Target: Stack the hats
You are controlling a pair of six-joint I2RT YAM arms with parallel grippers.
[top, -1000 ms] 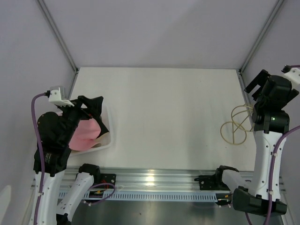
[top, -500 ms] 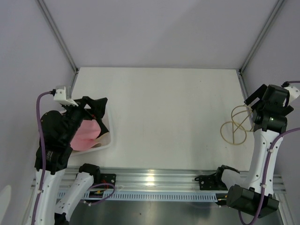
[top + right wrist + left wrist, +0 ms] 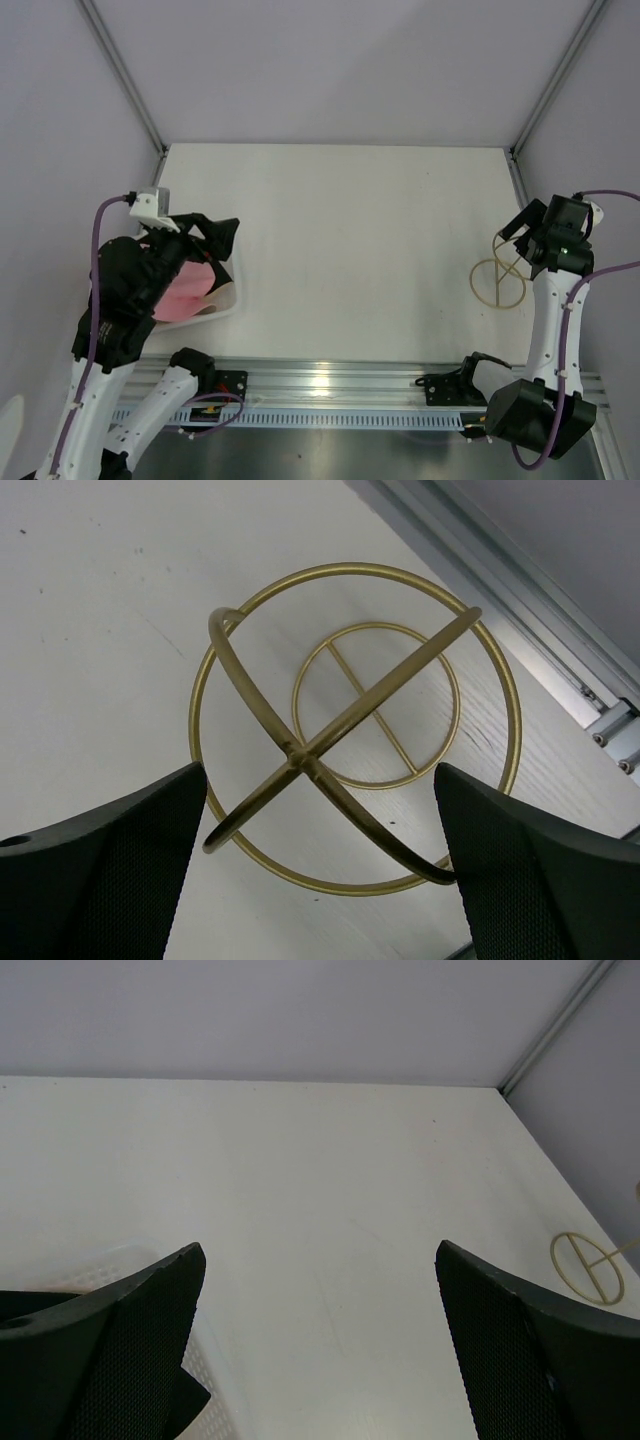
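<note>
- We take the white basket (image 3: 228, 305) as our landmark; it sits at the left edge of the table (image 3: 350, 220), just ahead of the left arm's base.
- The pink hat (image 3: 185, 290) lies bunched inside the basket, largely under the left arm. We see no other hat clearly; a pale scrap shows at the basket's near wall, but we cannot tell what it is.
- The left claw (image 3: 217, 242) hangs over the basket's inner rim, the side facing the middle of the table. In its wrist view the left claw (image 3: 320, 1260) stands wide open with nothing between the fingers, looking out across bare table, with only a corner of the basket (image 3: 215, 1410) in sight.
- The right claw (image 3: 515, 225) is well apart from the basket, across the table, over a gold wire stand (image 3: 500, 275). Its wrist view shows it (image 3: 320, 775) spread wide and holding nothing, the stand (image 3: 355, 730) directly below.
- We judge the relation that matters to be this: the hat lies below and behind the left claw, back toward that arm's own side, so the left arm is far nearer. Crumpled as it is, the hat shows no clear long axis.
</note>
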